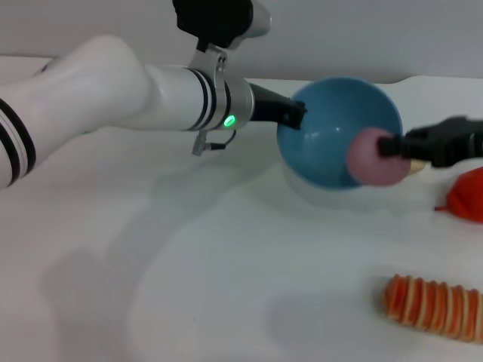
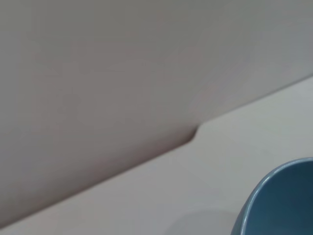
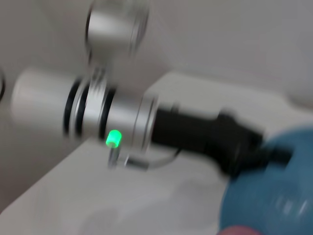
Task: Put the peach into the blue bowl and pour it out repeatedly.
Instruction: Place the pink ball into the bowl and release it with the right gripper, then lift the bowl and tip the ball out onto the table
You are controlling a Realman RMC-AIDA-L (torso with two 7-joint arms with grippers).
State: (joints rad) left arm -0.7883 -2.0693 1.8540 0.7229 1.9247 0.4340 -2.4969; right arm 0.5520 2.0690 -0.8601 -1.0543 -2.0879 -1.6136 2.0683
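The blue bowl (image 1: 332, 128) is lifted off the white table and tipped on its side, its mouth facing me. My left gripper (image 1: 296, 115) is shut on the bowl's left rim. The pink peach (image 1: 370, 157) hangs at the bowl's lower right rim, and my right gripper (image 1: 394, 146) is shut on it from the right. Only an arc of the bowl's rim (image 2: 274, 200) shows in the left wrist view. In the right wrist view the left arm's gripper (image 3: 254, 152) holds the bowl (image 3: 269, 196), with a sliver of the peach (image 3: 239, 230) at the edge.
A red-orange item (image 1: 466, 194) lies at the right edge in front of my right gripper. A ridged orange-and-cream piece (image 1: 434, 305) lies near the front right. The white table (image 1: 189, 286) stretches across the front and left.
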